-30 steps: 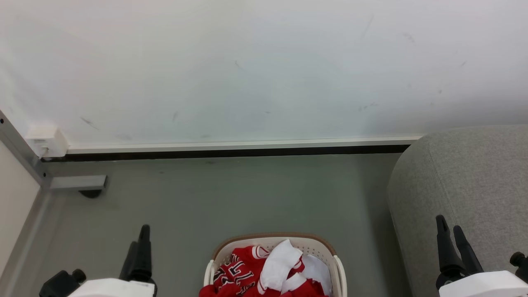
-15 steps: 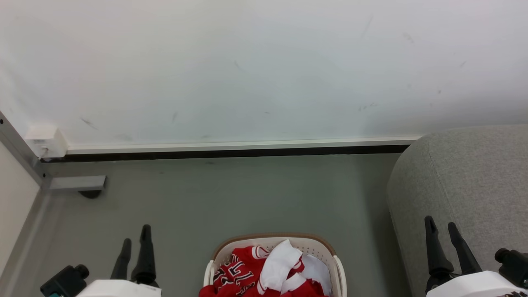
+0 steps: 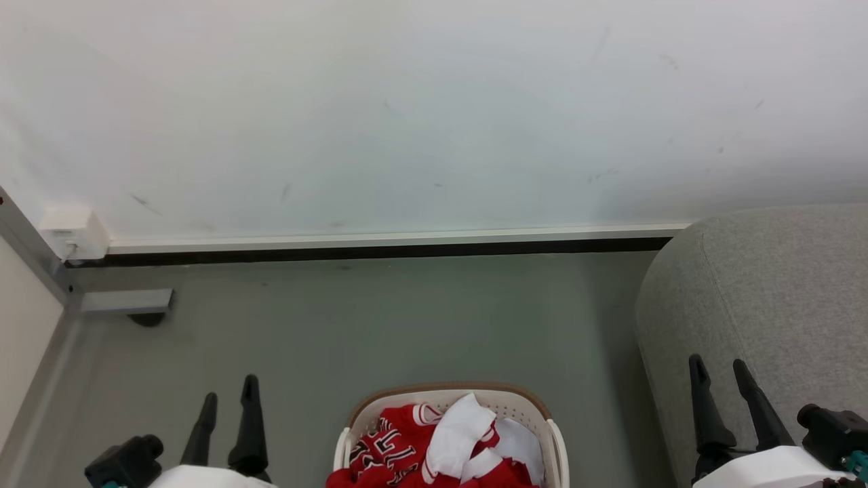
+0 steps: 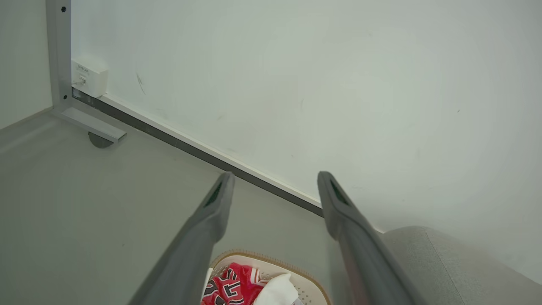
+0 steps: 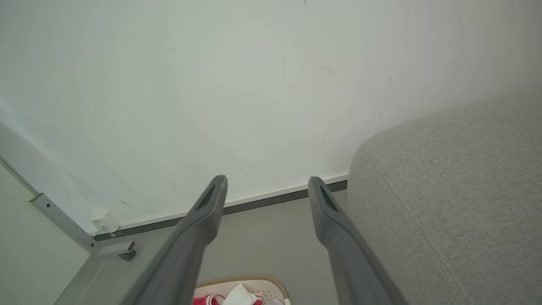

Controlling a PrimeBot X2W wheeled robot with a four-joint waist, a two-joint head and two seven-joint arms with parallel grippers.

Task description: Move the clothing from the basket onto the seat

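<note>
jaws of the left gripper (image 3: 229, 390) stand wide apart and hold nothing. it hangs at the near left over bare floor (image 3: 380, 318), with its 2 dark fingers pointing toward the far wall (image 3: 407, 102). jaws of the right gripper (image 3: 717, 362) are spread just as wide, also around nothing. it hangs at the near right, its fingers showing against the grey side of the seat (image 3: 780, 291); whether they touch the fabric i cannot tell.

between the 2 grippers, at the near edge, the basket (image 3: 519, 407) stands on the floor, cream-white with rows of small holes and a brown rim. the clothing (image 3: 400, 444) lies heaped inside it: red jersey fabric with black-and-white lettering on the left, and white pieces folded over the middle and right. both grippers are apart from the basket and the clothing.

the seat, large, woven, with a rounded corner and a seam, takes up the right side, with a strip of floor between it and the basket.

along the foot of the far wall runs a white baseboard (image 3: 380, 238) over a dark strip. at the far left a small white box (image 3: 71, 230) sits on the wall beside a grey metal post (image 3: 30, 244), whose foot (image 3: 125, 300) lies flat on the floor.
</note>
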